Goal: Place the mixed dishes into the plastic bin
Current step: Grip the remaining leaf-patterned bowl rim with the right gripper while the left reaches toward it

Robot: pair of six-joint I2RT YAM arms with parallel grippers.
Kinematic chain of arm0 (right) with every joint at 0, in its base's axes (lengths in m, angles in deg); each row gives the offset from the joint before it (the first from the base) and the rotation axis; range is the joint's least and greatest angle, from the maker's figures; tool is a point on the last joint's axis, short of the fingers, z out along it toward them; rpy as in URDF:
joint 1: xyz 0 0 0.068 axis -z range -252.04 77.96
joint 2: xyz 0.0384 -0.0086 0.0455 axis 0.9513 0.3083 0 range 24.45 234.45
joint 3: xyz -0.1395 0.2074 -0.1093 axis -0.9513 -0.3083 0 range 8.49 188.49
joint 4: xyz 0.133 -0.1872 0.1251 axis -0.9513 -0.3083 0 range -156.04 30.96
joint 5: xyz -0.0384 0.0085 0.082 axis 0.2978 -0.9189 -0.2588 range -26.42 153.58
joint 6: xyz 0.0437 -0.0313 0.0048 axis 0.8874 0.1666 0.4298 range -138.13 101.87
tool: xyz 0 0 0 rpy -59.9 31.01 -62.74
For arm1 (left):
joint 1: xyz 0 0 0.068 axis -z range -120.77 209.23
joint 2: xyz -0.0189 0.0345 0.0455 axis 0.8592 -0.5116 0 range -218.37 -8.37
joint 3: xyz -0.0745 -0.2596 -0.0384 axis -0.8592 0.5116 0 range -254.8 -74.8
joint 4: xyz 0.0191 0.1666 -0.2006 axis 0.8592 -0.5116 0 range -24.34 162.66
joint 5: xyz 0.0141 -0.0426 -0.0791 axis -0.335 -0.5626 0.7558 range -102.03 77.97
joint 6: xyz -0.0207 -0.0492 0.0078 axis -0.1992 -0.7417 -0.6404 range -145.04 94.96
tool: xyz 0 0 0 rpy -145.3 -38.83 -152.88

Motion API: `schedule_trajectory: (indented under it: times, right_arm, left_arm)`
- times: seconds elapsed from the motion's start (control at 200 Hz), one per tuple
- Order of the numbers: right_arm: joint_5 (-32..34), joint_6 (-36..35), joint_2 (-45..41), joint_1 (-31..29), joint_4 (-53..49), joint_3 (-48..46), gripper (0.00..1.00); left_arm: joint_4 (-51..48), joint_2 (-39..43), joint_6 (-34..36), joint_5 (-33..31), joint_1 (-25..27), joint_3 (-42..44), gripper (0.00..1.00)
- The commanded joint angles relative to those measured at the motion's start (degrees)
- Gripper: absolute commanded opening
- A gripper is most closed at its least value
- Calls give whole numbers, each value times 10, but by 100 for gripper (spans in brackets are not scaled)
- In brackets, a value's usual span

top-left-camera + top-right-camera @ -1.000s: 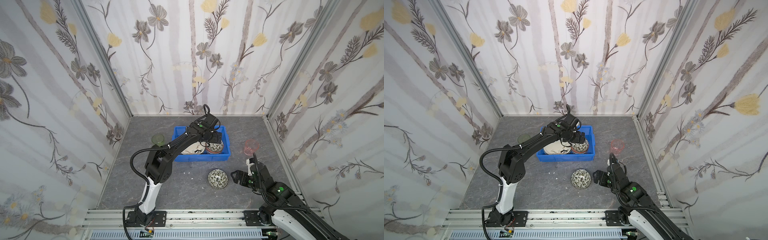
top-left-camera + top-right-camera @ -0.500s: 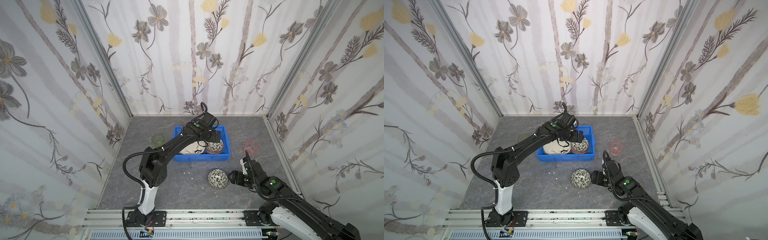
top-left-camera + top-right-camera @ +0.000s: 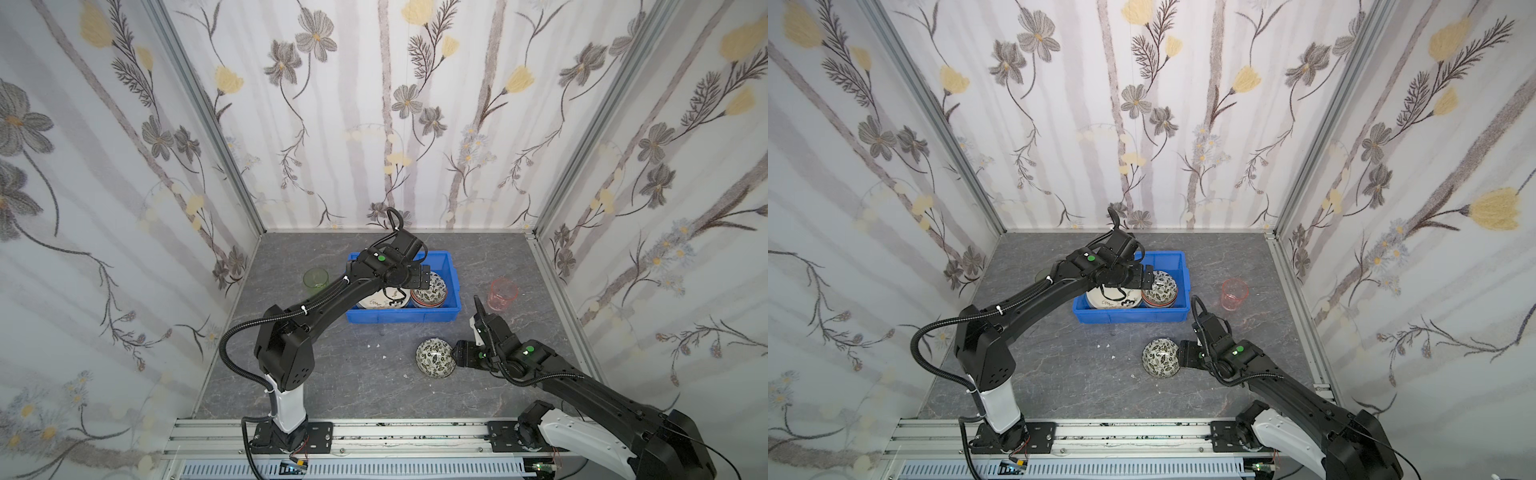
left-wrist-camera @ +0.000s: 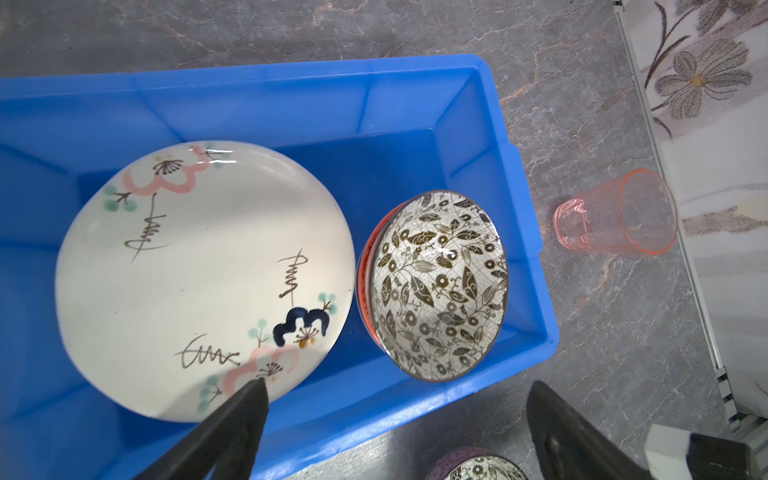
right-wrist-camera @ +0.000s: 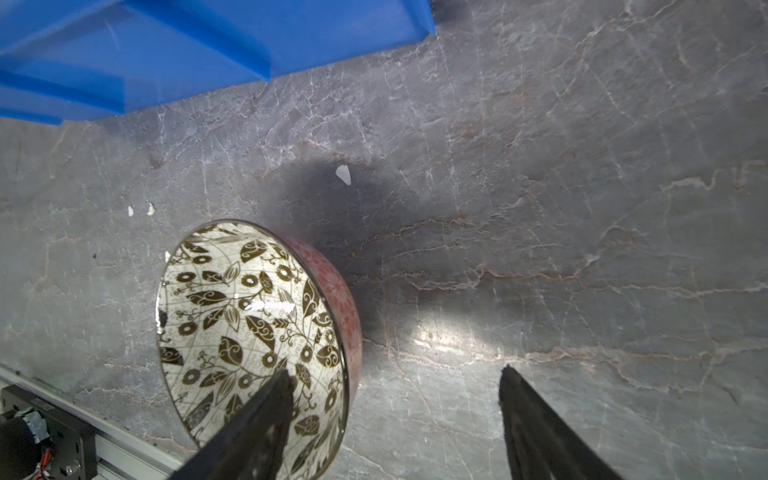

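Chg vs 1 s ago: R arm has slid toward 9 o'clock, up to the loose leaf bowl (image 3: 434, 357). It sits alone on the desk (image 3: 332, 365), at 5 o'clock of the blue bin (image 3: 399, 315).

R fingers (image 5: 257, 419) have narrowed some but aren't shut. One hangs over the bowl's inside, the other stands outside w/ a clear gap to the wall. Rim is between them, no pinch yet.

Judged: pre-grasp on rim. Next = close on wall, lift, carry to bin.

L fingers (image 4: 232, 428) are spread full and hold nothing, hanging over the bin. One tip is over the cream plate (image 4: 199, 270) edge; contact can't tell.

In bin: plate, plus binned bowl (image 4: 436, 286) just beside it at 3 o'clock.

Still out: pink tumbler (image 3: 503, 294) at 3 o'clock of bin, green tumbler (image 3: 315, 277) at 9 o'clock. Approx half done.
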Motion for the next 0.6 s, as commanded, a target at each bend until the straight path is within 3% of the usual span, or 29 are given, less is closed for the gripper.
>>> schedule_trajectory:
  times: [0.0,0.36,0.595]
  right_arm:
    - [3,-18,26,-1,21,13,76]
    - [-7,-55,88,-3,34,39,63]
    - [-17,-81,125,-7,36,63,48]
  left_arm:
    - [3,32,-16,-35,-1,28,100]
    - [11,166,-63,-72,-3,179,100]
    - [17,259,-110,-76,-3,281,100]
